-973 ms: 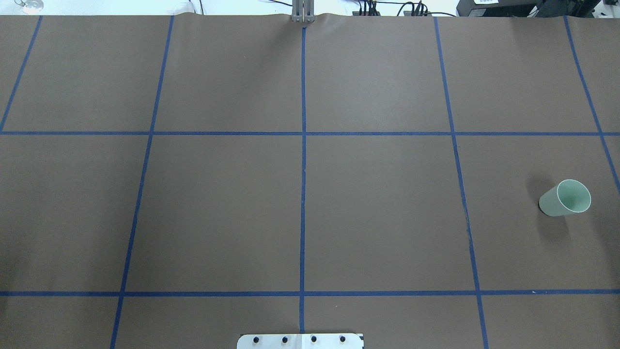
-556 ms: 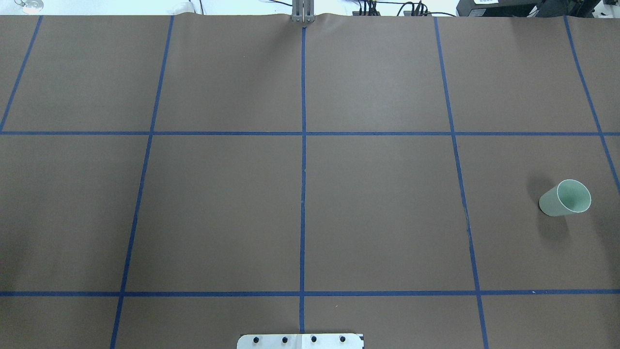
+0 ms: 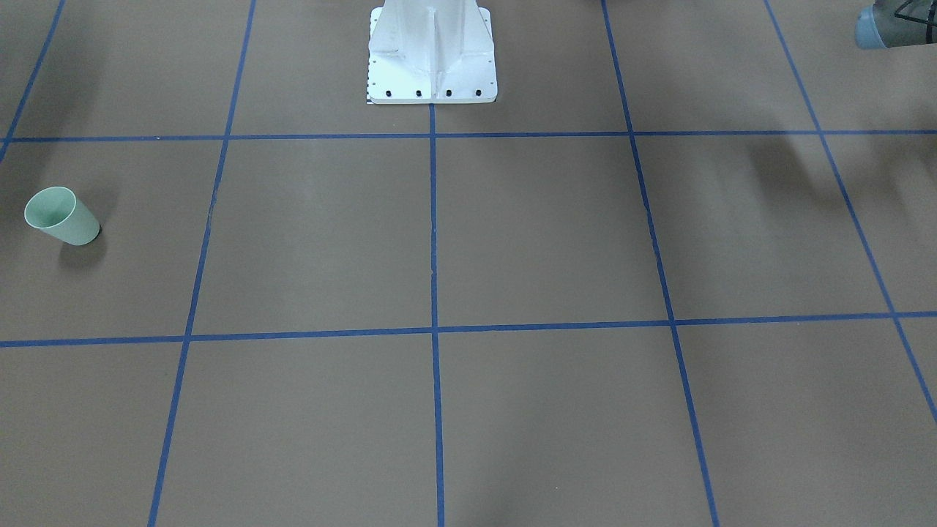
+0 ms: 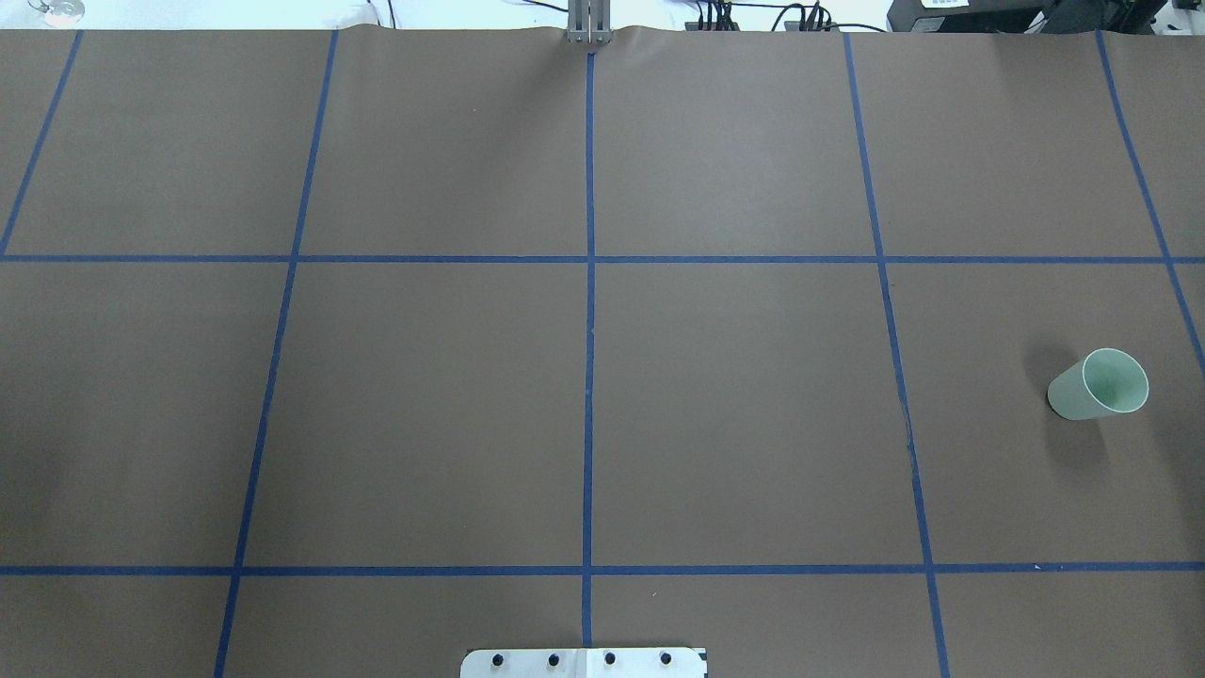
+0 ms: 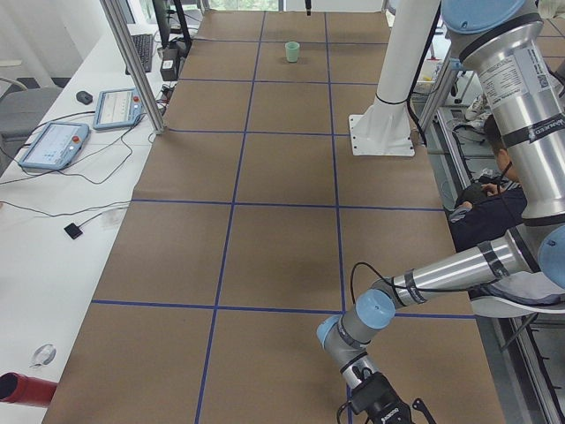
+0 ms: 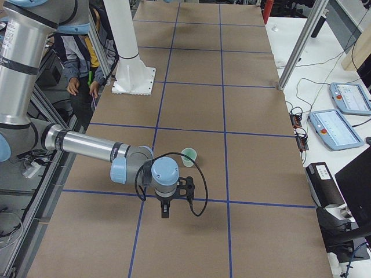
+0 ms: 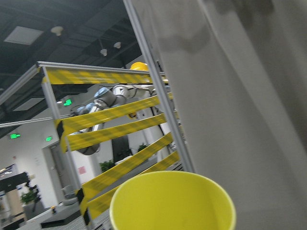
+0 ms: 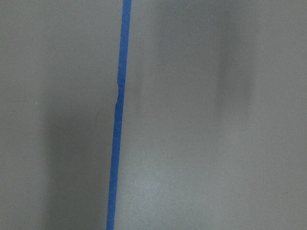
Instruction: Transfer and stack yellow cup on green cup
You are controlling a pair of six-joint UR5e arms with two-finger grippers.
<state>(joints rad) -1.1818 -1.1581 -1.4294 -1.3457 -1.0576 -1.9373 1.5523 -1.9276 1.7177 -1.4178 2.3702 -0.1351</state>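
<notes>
The green cup [image 4: 1100,384] stands upright on the brown table at my right side, and also shows in the front view [image 3: 62,216] and both side views [image 5: 292,51] [image 6: 189,156]. The yellow cup [image 7: 172,201] fills the bottom of the left wrist view, rim toward the camera, with the room behind it; no fingers show there. My left gripper [image 5: 381,413] is at the near table end, cut off by the frame edge; it holds the yellow cup. My right gripper [image 6: 166,212] hangs over the table near the green cup, apart from it; its jaws are open.
The white robot base [image 3: 432,55] stands at the table's middle edge. Blue tape lines [image 4: 588,377] grid the table. A person [image 5: 490,190] sits beside the robot. Tablets [image 5: 53,146] and cables lie on the side desk, next to a metal post [image 5: 132,62].
</notes>
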